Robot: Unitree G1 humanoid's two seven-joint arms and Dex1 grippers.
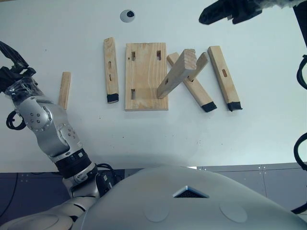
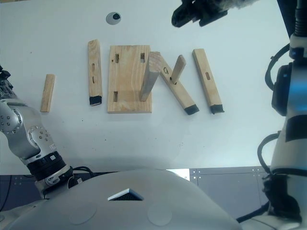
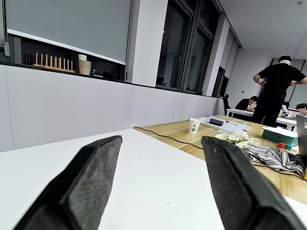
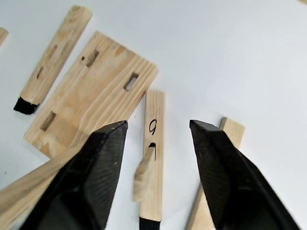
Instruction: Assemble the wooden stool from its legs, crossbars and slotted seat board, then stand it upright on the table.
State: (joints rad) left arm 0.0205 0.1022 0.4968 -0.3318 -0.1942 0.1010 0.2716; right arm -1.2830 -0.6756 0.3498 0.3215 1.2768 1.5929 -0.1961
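Seat board (image 1: pixel 146 76) is lying flat in the middle of the white table (image 1: pixel 144 134), slots facing up. One leg (image 1: pixel 176 73) is standing tilted with its lower end at the board's near right corner, leaning toward the right. Just beside it a second leg (image 1: pixel 196 91) is lying flat, with a short crossbar (image 1: pixel 201 61) sticking up out of it. A third leg (image 1: pixel 224 78) is lying farther right, a fourth leg (image 1: pixel 111 70) just left of the board, and a loose crossbar (image 1: pixel 64 90) farther left again. The right gripper (image 4: pixel 157 125) is hovering above the second leg, fingers spread and holding nothing. The left gripper (image 3: pixel 162 141) is hanging over the table's left side, fingers likewise spread apart.
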